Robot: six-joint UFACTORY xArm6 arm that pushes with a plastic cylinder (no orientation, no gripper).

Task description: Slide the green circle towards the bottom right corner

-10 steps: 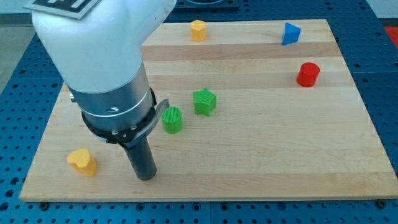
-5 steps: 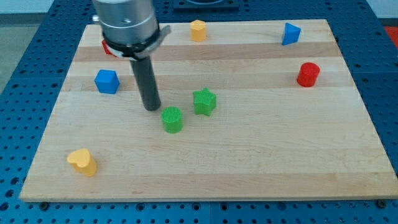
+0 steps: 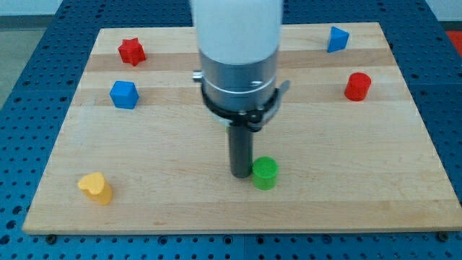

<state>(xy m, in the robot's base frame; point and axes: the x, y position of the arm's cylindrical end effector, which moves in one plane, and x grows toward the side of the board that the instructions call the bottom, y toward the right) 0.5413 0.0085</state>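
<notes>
The green circle (image 3: 265, 173), a short green cylinder, stands on the wooden board (image 3: 346, 166) below the middle, a little right of centre. My tip (image 3: 240, 174) is down on the board right against the circle's left side. The arm's white and grey body rises above it and hides the board's upper middle; the green star and the yellow block seen earlier do not show.
A red star (image 3: 131, 51) and a blue cube (image 3: 123, 94) sit at the upper left. A blue block (image 3: 336, 38) and a red cylinder (image 3: 357, 86) sit at the upper right. A yellow heart (image 3: 96, 188) lies at the lower left.
My tip has swung from the circle's upper left to its left side. The green circle has slid right and down, away from the green star. The arm now covers the star.
</notes>
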